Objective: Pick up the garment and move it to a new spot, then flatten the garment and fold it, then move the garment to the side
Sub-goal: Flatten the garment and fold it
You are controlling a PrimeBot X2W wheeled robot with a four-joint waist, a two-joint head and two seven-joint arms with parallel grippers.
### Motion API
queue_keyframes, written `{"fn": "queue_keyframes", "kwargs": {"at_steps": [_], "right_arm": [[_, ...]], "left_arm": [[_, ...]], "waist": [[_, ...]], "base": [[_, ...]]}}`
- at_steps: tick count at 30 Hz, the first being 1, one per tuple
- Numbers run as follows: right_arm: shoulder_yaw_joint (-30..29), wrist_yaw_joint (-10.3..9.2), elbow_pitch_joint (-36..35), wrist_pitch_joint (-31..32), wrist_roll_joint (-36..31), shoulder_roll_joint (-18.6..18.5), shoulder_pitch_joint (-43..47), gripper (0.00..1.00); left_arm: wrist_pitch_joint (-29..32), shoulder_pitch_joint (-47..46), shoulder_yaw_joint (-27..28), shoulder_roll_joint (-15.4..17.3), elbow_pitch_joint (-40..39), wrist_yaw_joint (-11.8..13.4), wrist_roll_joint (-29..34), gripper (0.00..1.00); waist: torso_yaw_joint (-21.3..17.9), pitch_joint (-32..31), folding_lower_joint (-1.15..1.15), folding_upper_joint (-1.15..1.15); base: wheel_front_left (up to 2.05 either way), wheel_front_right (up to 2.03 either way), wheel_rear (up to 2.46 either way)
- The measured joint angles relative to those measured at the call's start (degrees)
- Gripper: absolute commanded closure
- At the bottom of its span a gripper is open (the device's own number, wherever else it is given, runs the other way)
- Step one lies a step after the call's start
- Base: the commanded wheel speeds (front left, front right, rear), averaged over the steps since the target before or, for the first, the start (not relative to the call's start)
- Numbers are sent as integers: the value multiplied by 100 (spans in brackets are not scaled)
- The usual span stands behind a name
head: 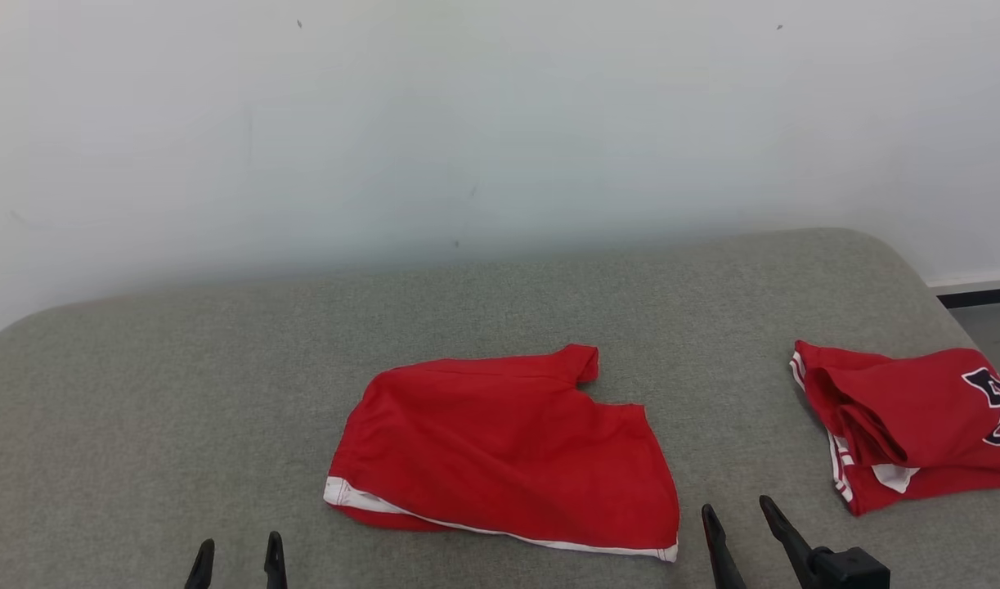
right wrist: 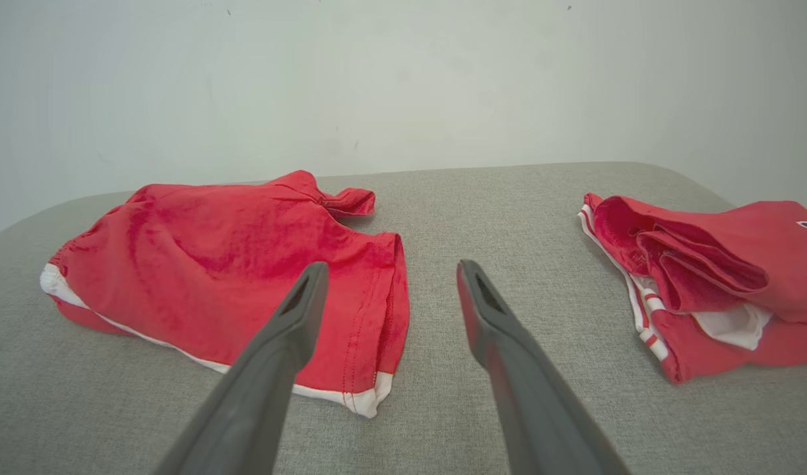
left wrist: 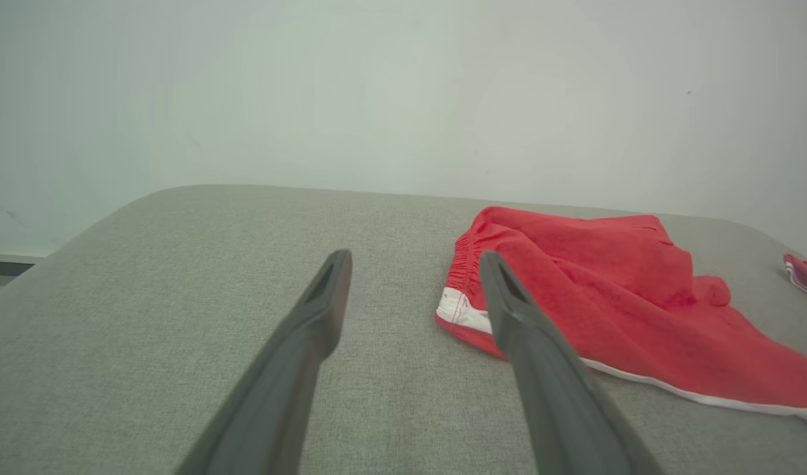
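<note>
- Head view: red garment (head: pixel 500 450) spread loosely at mid-front of grey padded surface (head: pixel 140 393); second red garment (head: pixel 917 425), folded, well apart at right.
- Tools: left gripper (head: pixel 239 552) and right gripper (head: pixel 737 511), jaws spread wide, empty, near the cloth, one each side.
- Handling, judged: light, limp, thin fabric; likely to drape and slide.
- Best hold, judged: white-trimmed hem (right wrist: pixel 367 398), pinched at both near corners.
</note>
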Motion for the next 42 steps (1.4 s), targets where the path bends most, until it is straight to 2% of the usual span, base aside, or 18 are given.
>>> {"fn": "queue_keyframes", "kwargs": {"at_steps": [11, 26, 36, 42], "right_arm": [[8, 0, -16, 4, 1, 45, -20, 0], [64, 0, -98, 79, 1, 71, -69, 0], [189, 0, 467, 566, -85, 76, -337, 0], [288, 0, 1004, 688, -115, 83, -699, 0]], "left_arm": [[0, 4, 235, -166, 160, -245, 175, 0], [-3, -285, 304, -257, 565, -445, 305, 0], [-3, -1250, 58, -212, 1722, -642, 534, 0], [-4, -1968, -41, -178, 2466, -647, 656, 0]], "waist": [[36, 30, 0, 0], [57, 252, 1, 0], [27, 618, 1, 0], [6, 907, 1, 1]], "base": [[0, 0, 0], [0, 0, 0], [0, 0, 0], [0, 0, 0]]}}
